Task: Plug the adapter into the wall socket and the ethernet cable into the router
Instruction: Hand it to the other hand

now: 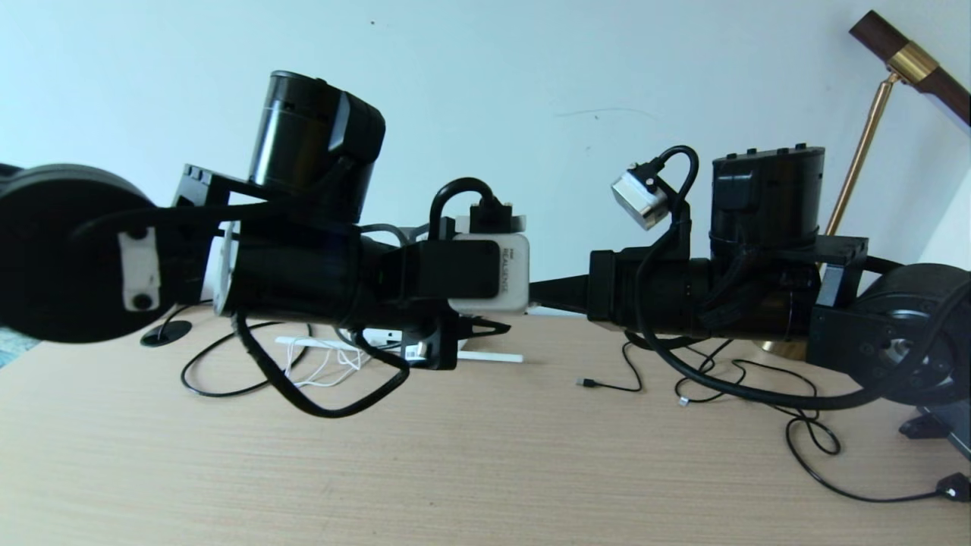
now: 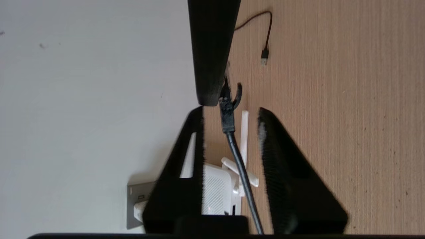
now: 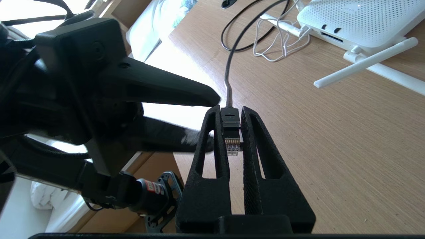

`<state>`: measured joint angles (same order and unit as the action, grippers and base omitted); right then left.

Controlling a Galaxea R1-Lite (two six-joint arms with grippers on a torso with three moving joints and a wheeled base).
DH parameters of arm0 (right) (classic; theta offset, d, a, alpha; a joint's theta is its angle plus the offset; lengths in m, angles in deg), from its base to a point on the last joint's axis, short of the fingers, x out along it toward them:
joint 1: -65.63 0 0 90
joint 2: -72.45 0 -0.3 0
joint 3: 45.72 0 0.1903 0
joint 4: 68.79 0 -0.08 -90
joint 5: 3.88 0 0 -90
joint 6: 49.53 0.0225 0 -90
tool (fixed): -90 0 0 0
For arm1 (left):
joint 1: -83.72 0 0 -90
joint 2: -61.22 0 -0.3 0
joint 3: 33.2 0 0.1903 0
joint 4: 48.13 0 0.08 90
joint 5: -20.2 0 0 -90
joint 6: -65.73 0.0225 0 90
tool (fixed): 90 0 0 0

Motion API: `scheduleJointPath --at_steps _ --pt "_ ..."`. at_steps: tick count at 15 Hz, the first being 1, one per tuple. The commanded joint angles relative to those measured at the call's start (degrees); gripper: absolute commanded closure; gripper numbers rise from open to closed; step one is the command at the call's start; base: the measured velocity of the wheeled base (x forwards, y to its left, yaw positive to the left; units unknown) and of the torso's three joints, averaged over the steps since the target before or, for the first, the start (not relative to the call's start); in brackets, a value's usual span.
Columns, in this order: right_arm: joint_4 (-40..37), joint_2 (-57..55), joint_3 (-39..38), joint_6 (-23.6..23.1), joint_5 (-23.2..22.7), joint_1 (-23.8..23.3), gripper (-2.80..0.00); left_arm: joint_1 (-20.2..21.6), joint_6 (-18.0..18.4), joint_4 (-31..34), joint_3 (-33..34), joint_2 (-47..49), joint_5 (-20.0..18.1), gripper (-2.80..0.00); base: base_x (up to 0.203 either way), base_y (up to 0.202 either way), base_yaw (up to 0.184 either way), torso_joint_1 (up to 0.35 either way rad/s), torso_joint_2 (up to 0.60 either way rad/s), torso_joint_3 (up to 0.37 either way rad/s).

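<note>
Ethernet cable [image 3: 230,127] inside right tool [image 3: 231,111]

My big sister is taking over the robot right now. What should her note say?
Right gripper: shut on the ethernet cable plug, held above the table.
Left gripper: open, fingers either side of the cable without touching it.
Router: lying on the table near the wall, nothing in the ports that show.
Adapter: looks seated in the wall socket, so that part seems done.
Left: push the plug into a router port.
</note>
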<state>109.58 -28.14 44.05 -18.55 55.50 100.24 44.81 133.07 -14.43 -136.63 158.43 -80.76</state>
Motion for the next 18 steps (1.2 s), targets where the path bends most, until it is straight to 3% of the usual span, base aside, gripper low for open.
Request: scheduleJointPath --at_steps 1,5,9,13,18 --pt "0.1 0.0 0.0 0.2 -0.3 0.0 0.00 0.1 0.3 0.1 0.2 -0.6 0.1 -2.80 0.000 0.000 0.000 0.000 0.00 0.000" --pt "0.2 0.6 -0.1 2.4 1.1 -0.1 0.00 0.1 0.4 -1.3 3.8 -3.6 0.1 -2.80 0.000 0.000 0.000 0.000 0.00 0.000" --pt "0.2 3.8 0.3 15.9 2.0 -1.3 0.00 0.4 0.4 -4.7 9.8 -8.6 0.2 -2.80 0.000 0.000 0.000 0.000 0.00 0.000" --pt "-1.0 7.3 -1.0 28.1 0.8 -5.2 0.00 0.5 0.6 -20.1 16.4 -8.8 0.0 -2.80 0.000 0.000 0.000 0.000 0.00 0.000" --pt "-1.2 9.6 -5.5 40.4 -12.2 -9.7 0.00 0.0 3.5 -25.8 19.3 -8.8 -0.4 -2.80 0.000 0.000 0.000 0.000 0.00 0.000"
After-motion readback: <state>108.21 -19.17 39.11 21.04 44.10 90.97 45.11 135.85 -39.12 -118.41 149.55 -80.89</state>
